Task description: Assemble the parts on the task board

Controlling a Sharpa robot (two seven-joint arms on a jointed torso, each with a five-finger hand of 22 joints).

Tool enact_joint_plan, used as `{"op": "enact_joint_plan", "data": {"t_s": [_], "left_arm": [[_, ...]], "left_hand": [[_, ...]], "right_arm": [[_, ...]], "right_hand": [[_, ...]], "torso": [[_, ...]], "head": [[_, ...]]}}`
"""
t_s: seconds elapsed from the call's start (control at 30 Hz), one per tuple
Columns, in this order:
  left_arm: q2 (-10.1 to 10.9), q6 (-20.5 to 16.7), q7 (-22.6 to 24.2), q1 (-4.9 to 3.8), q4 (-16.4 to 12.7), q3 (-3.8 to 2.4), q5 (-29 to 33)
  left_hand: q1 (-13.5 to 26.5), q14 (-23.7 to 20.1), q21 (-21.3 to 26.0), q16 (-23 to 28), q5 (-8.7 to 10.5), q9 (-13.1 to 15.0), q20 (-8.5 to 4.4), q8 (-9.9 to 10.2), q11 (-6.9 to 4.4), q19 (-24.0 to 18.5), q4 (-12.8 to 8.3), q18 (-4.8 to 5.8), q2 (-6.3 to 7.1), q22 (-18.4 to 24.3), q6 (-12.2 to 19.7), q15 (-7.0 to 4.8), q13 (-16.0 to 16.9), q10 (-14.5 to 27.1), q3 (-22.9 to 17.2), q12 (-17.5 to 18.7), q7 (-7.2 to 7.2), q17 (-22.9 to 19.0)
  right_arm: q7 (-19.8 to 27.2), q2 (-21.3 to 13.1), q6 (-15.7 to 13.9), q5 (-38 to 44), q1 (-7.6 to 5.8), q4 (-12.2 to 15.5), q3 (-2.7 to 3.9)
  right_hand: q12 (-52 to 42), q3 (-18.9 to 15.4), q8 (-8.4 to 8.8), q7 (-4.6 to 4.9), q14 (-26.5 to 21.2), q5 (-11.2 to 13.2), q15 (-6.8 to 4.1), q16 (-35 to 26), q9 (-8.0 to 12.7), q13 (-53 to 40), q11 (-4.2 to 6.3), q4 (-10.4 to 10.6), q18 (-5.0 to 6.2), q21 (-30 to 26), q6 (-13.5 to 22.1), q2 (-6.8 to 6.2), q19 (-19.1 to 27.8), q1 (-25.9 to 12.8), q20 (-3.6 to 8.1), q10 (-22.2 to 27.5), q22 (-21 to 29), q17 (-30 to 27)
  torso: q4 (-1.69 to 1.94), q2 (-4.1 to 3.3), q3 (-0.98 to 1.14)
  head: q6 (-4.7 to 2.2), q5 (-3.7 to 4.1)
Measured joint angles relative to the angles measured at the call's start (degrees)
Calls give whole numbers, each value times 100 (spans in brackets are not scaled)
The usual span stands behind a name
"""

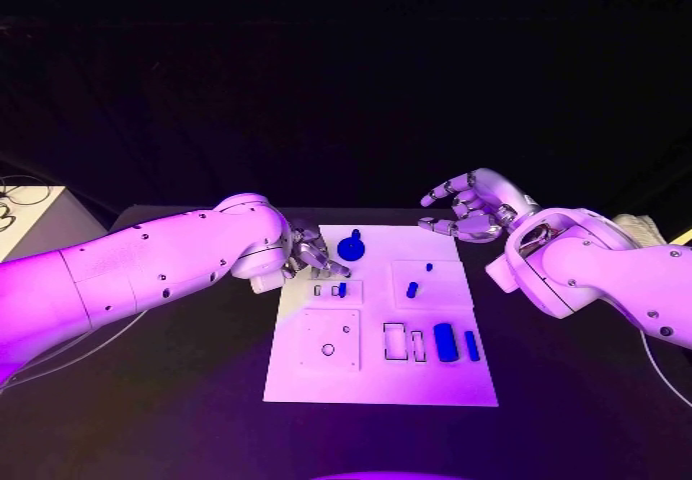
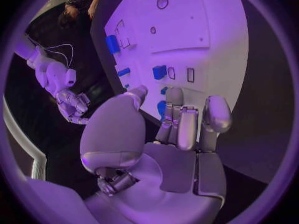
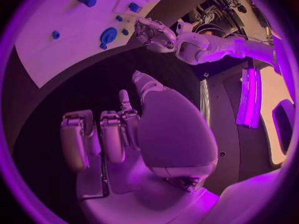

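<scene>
Task board [image 1: 378, 385] lies mid-counter [image 1: 173, 400]; round blue part [image 1: 352, 246] stands at far edge, others across the board. Left robot hand [image 1: 310, 255] hovers beside it, fingers near, grasp unclear, likely lining up. Right robot hand [image 1: 469, 208] empty, parked clear.

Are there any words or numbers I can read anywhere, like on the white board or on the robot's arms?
None can be read.
The task board shows only outlines and blue parts, no letters or numbers.
The left hand, the right hand and both white arms carry no legible label or brand.
</scene>
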State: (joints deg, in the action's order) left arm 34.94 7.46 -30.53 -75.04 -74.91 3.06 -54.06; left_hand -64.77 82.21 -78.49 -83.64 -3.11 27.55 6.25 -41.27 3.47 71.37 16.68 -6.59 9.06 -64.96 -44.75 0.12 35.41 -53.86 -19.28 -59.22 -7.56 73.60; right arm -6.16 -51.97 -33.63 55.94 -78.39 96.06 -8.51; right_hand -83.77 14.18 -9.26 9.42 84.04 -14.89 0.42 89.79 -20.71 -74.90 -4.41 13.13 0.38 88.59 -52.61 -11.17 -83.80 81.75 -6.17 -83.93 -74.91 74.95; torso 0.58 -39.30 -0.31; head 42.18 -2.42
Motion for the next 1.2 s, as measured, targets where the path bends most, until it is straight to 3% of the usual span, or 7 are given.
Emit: {"op": "enact_joint_plan", "data": {"t_s": [0.57, 0.8, 1.2], "left_arm": [[-420, 554, -298, -63, 284, 80, -226], [-498, 702, -330, -65, 359, 105, -233], [-571, 862, -334, -65, 405, 122, -227]], "left_hand": [[50, -1, 0, 0, 0, 78, 0, -43, 13, -1, 16, 0, -50, -12, 33, 0, 7, 13, 16, 0, 9, 33], [50, -1, 0, 0, 0, 88, 0, -63, 22, -1, 16, 0, -50, -12, 42, 0, 12, 22, 16, 0, 0, 36], [-58, -1, 0, 0, 0, 219, 0, -123, -18, -1, -23, -1, -203, -22, 93, 0, 23, 63, -90, -25, 10, 71]], "right_arm": [[-31, 68, 15, -51, -1, -90, -2], [-50, 87, 26, -55, -1, -105, -3], [-72, 142, 54, -59, 5, -139, -4]], "right_hand": [[0, 17, 0, 0, 0, -32, 0, 0, 1, -5, 0, 18, 0, 0, 0, 0, 0, 0, 0, 0, 1, -1], [0, 17, 0, 0, 0, -32, 0, 0, 1, -5, 0, 18, 0, 1, 0, 0, 0, 0, 0, 0, -2, -2], [0, 17, 1, 0, 0, -32, 0, 0, 2, -3, 0, 17, 0, 1, 0, 0, 0, 0, 0, 0, -3, -3]], "torso": [[4, -12, -9], [0, -14, -12], [12, -14, -13]], "head": [[39, 38], [52, 54], [74, 80]]}}
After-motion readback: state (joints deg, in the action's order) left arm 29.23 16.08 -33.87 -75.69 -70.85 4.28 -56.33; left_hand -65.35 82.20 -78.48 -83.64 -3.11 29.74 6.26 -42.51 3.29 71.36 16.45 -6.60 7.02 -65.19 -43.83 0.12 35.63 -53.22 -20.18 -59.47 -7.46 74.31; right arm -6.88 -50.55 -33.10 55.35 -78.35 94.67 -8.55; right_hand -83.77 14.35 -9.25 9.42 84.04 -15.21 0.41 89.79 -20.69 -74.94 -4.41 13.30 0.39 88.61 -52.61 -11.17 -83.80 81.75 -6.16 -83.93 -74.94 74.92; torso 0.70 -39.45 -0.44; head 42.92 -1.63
